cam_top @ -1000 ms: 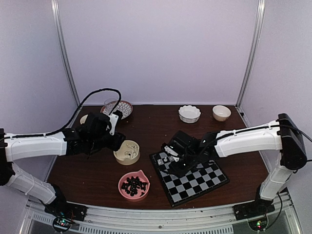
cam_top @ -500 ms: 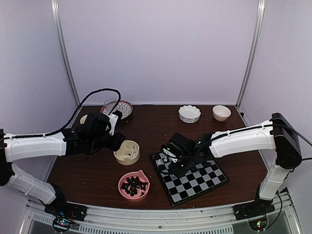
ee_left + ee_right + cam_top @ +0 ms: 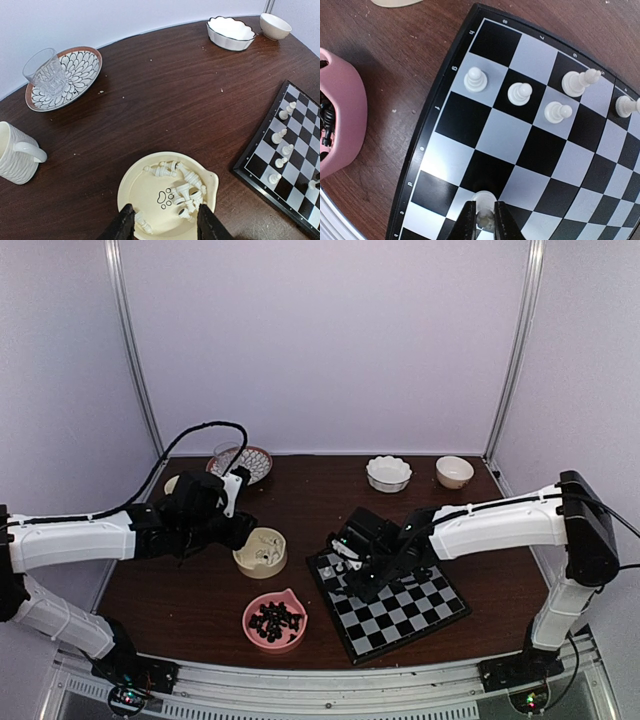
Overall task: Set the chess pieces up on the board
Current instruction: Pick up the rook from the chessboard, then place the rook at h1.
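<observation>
Your board point(image 3: 495, 135), black and pale checks inside a dark border, lies flat. 5 white chess pieces point(image 3: 520, 93) stand upright in 2 rows near 1 edge. A 6th piece point(image 3: 483, 199) stands on the board, pinched by the right gripper point(image 3: 483, 212). More white pieces lie jumbled in the cream bowl point(image 3: 135, 185).

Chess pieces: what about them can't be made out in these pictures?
- Right wrist view: the right gripper covers the sides of the white piece; its kind is unclear.
- Top view: black pieces in the pink bowl are too small to tell apart.
- Top view: the right arm hides the board's far part.
- Left wrist view: the bottom edge cuts off the cream bowl.
</observation>
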Tool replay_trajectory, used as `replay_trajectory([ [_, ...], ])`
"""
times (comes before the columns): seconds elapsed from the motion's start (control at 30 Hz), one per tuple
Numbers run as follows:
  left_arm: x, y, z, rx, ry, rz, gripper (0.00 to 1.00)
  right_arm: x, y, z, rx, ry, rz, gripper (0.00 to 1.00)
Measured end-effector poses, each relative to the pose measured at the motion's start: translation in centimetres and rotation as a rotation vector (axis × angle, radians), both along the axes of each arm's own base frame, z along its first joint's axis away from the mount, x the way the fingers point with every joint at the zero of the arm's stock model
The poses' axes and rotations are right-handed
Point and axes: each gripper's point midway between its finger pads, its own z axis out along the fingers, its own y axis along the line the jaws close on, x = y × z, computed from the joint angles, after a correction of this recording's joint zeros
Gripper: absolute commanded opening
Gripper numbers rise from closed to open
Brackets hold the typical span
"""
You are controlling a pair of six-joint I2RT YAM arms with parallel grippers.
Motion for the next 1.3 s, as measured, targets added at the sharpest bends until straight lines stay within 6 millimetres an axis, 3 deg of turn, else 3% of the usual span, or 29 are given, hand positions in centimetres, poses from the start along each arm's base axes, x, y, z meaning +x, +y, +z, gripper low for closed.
replay_trajectory([
  [0.27, -0.2, 0.4, 0.3, -0.006, -0.01, 0.004, 0.43, 1.0, 1.9, 3.3, 0.051, -0.035, 0.013, 0.15],
  [0.43, -0.3, 0.6, 0.3, -0.005, -0.015, 0.01, 0.42, 2.3, 4.2, 6.7, 0.116, -0.084, 0.032, 0.15],
  [0.57, -0.5, 0.9, -0.2, 0.002, -0.013, 0.015, 0.42, 3.6, 6.4, 7.8, 0.146, -0.109, 0.041, 0.15],
  [0.83, -0.6, 1.3, 0.1, -0.005, -0.03, 0.026, 0.42, 5.4, 8.7, 5.2, 0.09, -0.102, 0.044, 0.15],
  [1.3, -0.6, 1.4, 0.1, -0.005, -0.031, 0.027, 0.42, 8.6, 7.7, 1.8, 0.017, -0.083, -0.003, 0.15],
])
